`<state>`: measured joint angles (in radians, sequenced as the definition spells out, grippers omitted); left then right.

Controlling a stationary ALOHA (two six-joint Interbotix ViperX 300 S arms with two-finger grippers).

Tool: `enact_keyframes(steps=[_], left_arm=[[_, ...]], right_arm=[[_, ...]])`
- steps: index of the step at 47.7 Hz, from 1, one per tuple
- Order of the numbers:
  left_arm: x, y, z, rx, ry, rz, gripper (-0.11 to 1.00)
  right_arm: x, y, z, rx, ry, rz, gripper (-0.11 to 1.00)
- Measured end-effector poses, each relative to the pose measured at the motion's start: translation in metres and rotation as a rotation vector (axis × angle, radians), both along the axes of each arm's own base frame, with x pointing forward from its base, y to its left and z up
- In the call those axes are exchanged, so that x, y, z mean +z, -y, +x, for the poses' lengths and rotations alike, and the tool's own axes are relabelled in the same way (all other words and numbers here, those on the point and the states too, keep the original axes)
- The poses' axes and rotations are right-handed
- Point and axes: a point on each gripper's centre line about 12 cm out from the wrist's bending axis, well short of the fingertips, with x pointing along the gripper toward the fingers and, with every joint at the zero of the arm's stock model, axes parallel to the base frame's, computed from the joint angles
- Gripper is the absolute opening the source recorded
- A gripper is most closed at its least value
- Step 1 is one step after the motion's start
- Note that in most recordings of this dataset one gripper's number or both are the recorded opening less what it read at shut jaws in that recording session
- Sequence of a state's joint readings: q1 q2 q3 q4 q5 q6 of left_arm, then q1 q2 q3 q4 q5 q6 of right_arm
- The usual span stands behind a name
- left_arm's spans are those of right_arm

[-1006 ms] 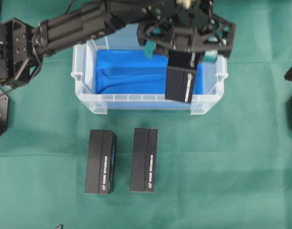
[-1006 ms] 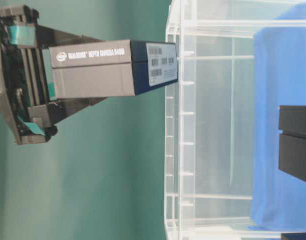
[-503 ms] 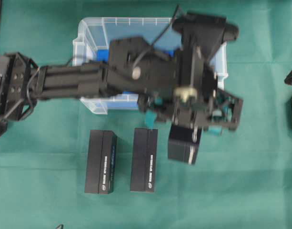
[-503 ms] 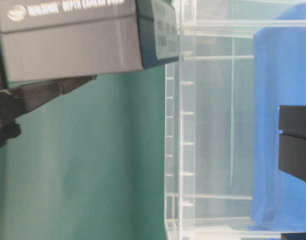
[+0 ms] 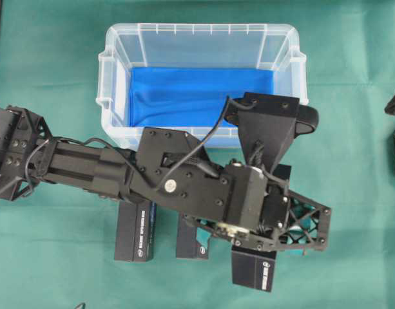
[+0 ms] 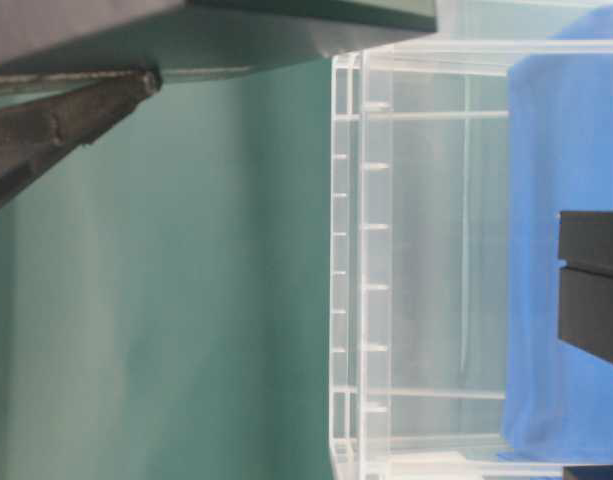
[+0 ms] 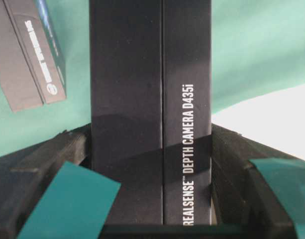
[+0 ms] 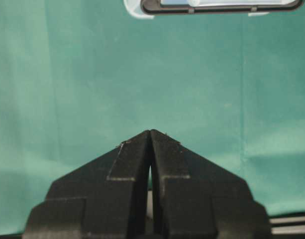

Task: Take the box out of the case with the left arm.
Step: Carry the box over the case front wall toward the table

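The box hangs clamped in the left tool at the lower middle of the overhead frame, outside the case; the case holds only a blue cloth; two more boxes lie on the green table, three in all; the right tool is pressed together.

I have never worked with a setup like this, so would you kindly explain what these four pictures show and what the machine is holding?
It is a two-armed robot on a green cloth. One picture looks down from above, one from table level, and two from cameras on the wrists. The left gripper is shut on a black box over the cloth, outside the clear case, which has a blue cloth in it. Two similar boxes lie on the table, partly hidden beneath the arm. The right gripper is closed and empty.
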<state>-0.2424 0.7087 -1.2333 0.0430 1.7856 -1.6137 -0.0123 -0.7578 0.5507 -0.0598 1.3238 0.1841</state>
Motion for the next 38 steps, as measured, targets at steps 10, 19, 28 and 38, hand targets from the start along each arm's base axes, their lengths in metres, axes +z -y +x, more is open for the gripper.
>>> enact_keyframes(steps=[10,19,28,38], left_arm=[[-0.010,0.000,0.001,0.006,-0.029,0.018,0.61],[-0.042,0.000,0.006,0.006,-0.106,0.038,0.61],[-0.082,0.000,0.011,0.017,-0.150,0.056,0.61],[-0.104,-0.002,0.000,0.072,-0.092,0.031,0.61]], right_arm=[[0.000,0.000,0.000,-0.001,0.002,0.001,0.00],[-0.001,0.000,0.000,-0.002,-0.001,0.003,0.00],[0.000,0.000,0.000,-0.003,0.000,0.001,0.00],[0.000,0.000,0.000,-0.001,-0.001,0.002,0.00]])
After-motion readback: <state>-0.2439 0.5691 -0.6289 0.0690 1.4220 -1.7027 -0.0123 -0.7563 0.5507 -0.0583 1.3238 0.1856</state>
